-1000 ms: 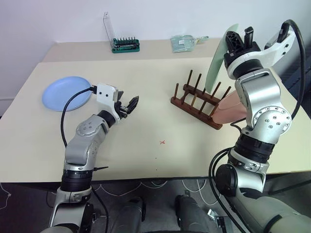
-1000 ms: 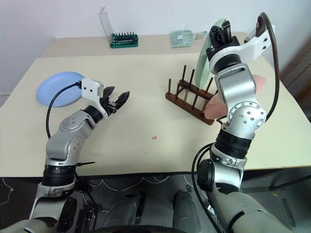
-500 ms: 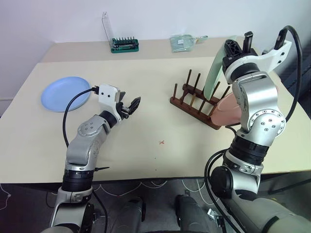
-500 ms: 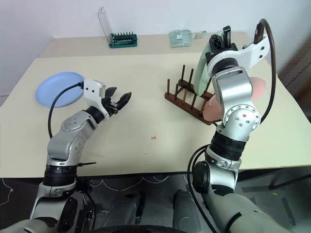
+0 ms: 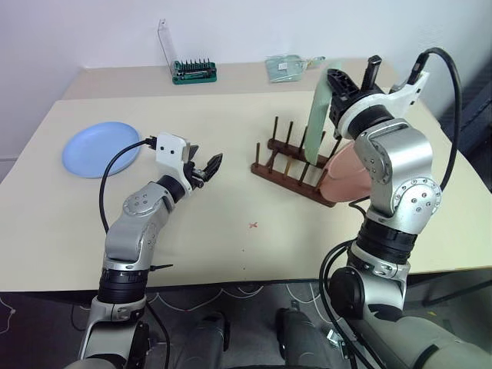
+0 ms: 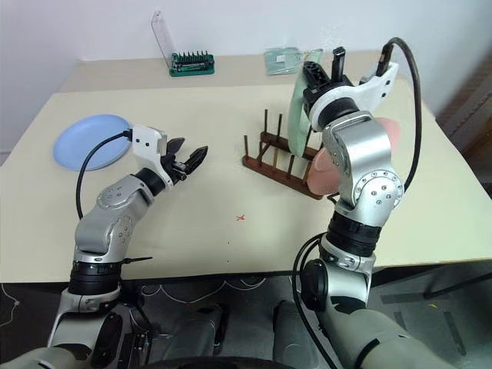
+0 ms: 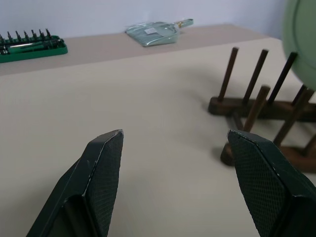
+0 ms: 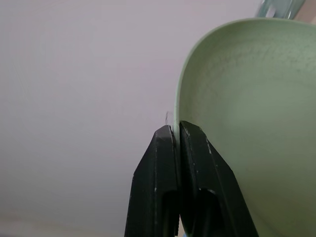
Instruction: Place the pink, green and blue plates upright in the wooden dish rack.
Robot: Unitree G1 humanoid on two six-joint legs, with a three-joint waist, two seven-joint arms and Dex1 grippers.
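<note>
Over the rack point(image 5: 296, 171), right gripper point(image 8: 177, 129) pinches the green plate point(image 5: 317, 115) by its rim, upright. Thin grip: plate could swing, clip a peg, miss the slot.

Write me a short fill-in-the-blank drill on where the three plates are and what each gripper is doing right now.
1. The right gripper is shut on the rim of the ____ plate.
2. The ____ plate lies flat on the table, far from the wooden dish rack.
3. The pink plate leans at the rack's end on the robot's ____ side.
4. The left gripper is ____ and holds nothing.

Missing words: green; blue; right; open
</note>
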